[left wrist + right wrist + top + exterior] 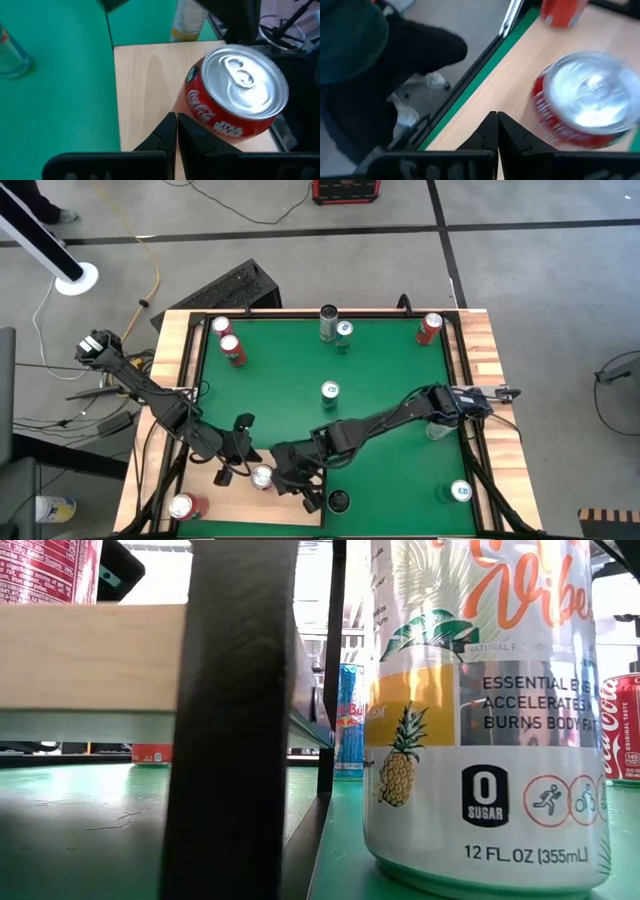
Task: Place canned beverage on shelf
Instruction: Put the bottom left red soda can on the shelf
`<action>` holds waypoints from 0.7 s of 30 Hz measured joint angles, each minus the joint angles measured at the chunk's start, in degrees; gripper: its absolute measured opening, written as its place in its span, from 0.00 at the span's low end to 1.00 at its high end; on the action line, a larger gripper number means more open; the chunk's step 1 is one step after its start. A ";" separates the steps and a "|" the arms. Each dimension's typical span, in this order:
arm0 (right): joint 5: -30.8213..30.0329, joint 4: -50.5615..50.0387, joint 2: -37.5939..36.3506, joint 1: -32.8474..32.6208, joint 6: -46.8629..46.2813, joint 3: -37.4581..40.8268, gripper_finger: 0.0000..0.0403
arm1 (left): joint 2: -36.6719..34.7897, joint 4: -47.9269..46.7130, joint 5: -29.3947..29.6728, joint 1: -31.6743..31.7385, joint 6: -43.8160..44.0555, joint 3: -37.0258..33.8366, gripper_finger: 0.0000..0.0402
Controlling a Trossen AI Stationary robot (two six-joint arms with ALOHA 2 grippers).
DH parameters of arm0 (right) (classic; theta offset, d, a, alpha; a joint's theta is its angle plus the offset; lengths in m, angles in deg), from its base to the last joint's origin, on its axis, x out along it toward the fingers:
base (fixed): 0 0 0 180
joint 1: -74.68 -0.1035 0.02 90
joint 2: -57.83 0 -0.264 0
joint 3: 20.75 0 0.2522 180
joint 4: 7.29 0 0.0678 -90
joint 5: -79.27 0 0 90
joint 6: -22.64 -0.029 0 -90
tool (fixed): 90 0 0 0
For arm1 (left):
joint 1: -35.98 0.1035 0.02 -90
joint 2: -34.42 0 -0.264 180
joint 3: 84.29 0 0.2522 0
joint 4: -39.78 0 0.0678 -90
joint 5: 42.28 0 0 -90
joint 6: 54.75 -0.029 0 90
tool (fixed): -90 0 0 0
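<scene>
The red can (262, 476), lower centre on the shelf (240, 505), is being flanked by closed, empty left gripper (176, 131) and right gripper (496, 129); it risks being toppled.

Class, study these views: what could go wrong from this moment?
1. The left hand and the right hand, both with fingers shut, sit close beside the Coke can standing on the shelf; a nudge could topple it.
2. The two hands crowd one spot and might collide.

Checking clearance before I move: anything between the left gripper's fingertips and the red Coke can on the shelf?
Nothing; in the left wrist view only bare shelf wood separates the left gripper from the Coke can.
</scene>
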State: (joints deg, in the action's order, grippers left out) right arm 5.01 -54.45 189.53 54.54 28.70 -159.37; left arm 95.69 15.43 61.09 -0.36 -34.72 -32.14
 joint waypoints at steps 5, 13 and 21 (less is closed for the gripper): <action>-0.33 2.51 0.85 0.69 -0.60 -0.09 0.06 | 0.00 0.02 -0.10 -0.67 0.60 0.00 0.00; -0.68 2.25 0.79 2.12 -1.09 -0.02 0.06 | 0.00 -0.10 0.06 -2.76 2.38 0.00 0.00; -1.86 1.99 0.79 2.81 -1.08 -0.02 0.06 | 0.00 -1.34 0.20 -4.60 4.76 0.00 0.00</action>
State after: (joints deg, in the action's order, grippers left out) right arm 3.15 -52.45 190.31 57.36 27.62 -159.39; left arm 95.69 14.08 61.29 -4.96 -29.96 -32.14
